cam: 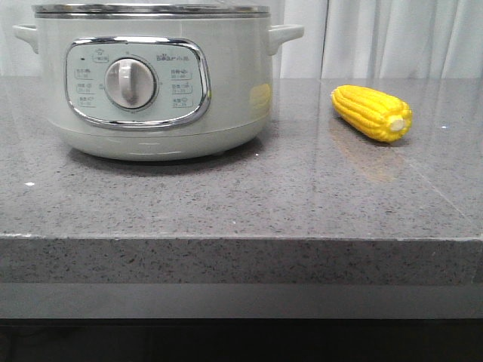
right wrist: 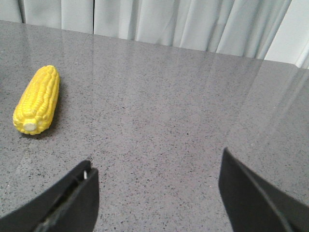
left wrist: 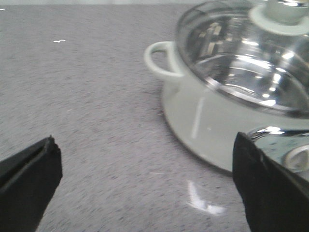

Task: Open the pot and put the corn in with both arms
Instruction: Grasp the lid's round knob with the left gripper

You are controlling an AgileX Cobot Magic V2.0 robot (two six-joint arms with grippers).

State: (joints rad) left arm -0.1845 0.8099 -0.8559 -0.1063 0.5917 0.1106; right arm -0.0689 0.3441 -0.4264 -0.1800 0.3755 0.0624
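1. The left gripper (left wrist: 145,193) hangs with its fingers spread wide and holding nothing; the pot (left wrist: 231,96) sits ahead of it and off to one side, lid (left wrist: 241,63) on.
2. To open it well, this gripper should likely centre over the lid knob (left wrist: 285,12) before closing, then lift straight up.
3. The right gripper (right wrist: 157,193) is likewise parted and empty; the corn (right wrist: 37,99) lies ahead and off to one side on the counter (right wrist: 169,106), untouched.
4. It should probably grasp across the cob's middle.

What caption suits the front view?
Lidded pot and corn apart on a grey counter.
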